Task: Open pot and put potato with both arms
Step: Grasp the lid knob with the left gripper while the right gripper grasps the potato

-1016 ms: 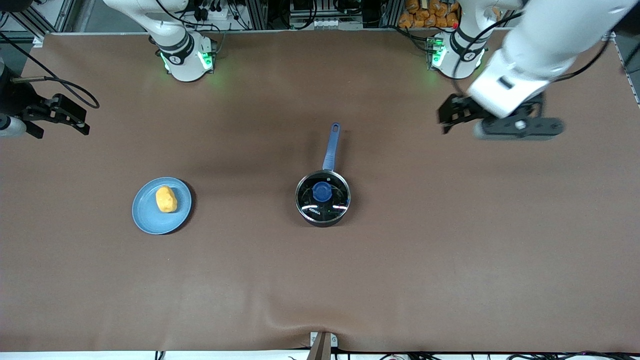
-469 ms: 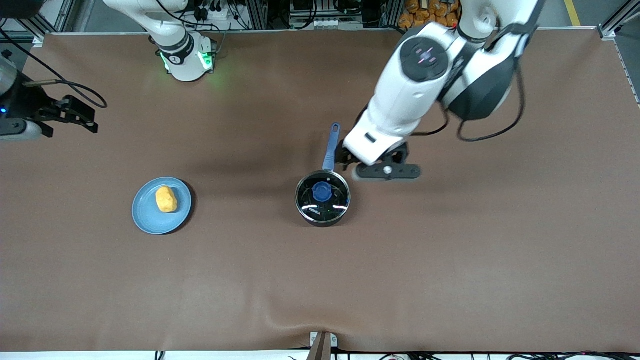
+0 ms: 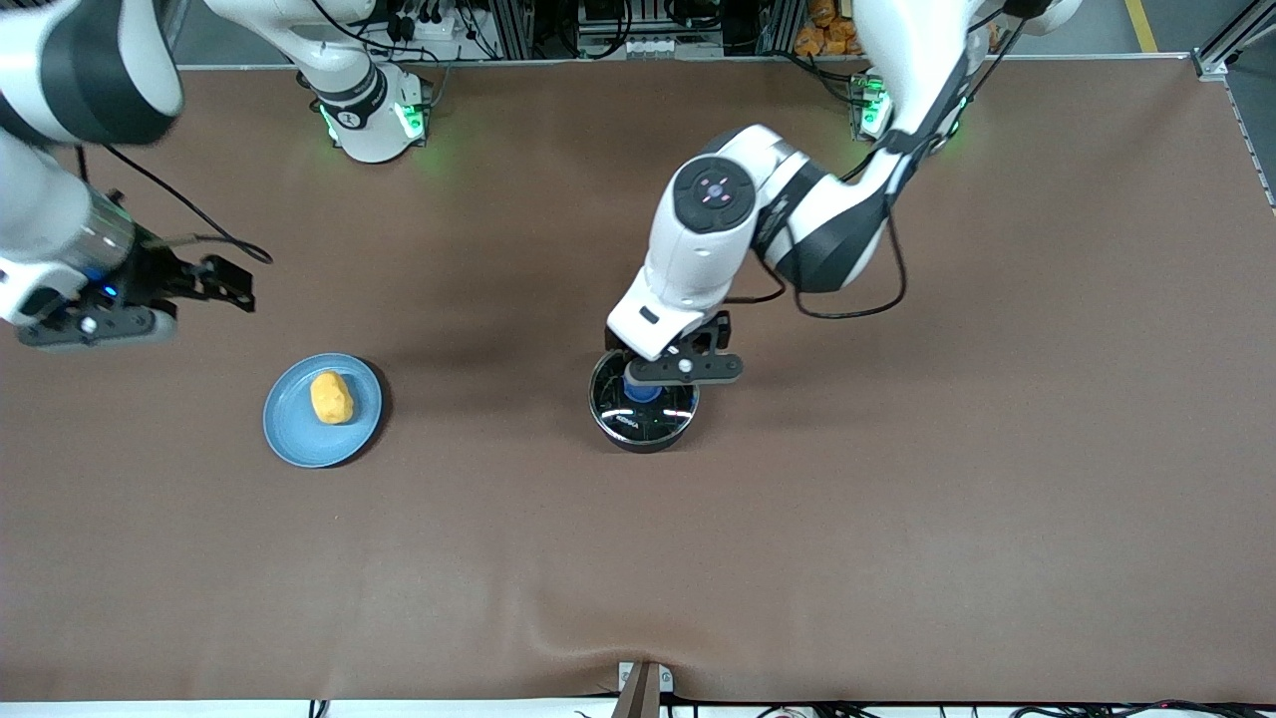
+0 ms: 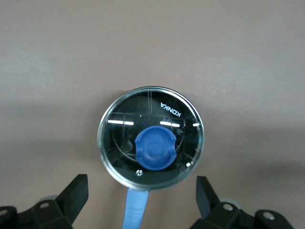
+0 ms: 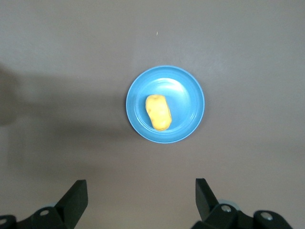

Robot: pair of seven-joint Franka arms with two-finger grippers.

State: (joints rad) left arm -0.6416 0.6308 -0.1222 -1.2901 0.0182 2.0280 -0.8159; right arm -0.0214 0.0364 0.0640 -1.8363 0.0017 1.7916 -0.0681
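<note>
The black pot [image 3: 643, 424] stands mid-table with its glass lid [image 4: 151, 114] on and the blue knob [image 4: 154, 148] on top. My left gripper [image 3: 666, 351] hovers open and empty over the pot's blue handle [image 4: 136, 210], right where it joins the pot; in the left wrist view the gripper [image 4: 140, 185] has the handle between its fingers. The handle is hidden in the front view. The potato [image 3: 331, 397] lies on a light-blue plate [image 3: 289, 439] toward the right arm's end. My right gripper [image 3: 221, 282] is open and empty over bare table beside the plate. The right wrist view shows the gripper [image 5: 140, 187], the potato [image 5: 158, 112] and the plate [image 5: 190, 86].
A brown mat [image 3: 897, 499] covers the table. The arm bases [image 3: 371, 120] stand along the edge farthest from the front camera. A small metal bracket [image 3: 643, 686] sits at the edge nearest that camera.
My left arm has swung in from the left arm's end of the table and come down over the pot. My right gripper has moved toward the plate.
</note>
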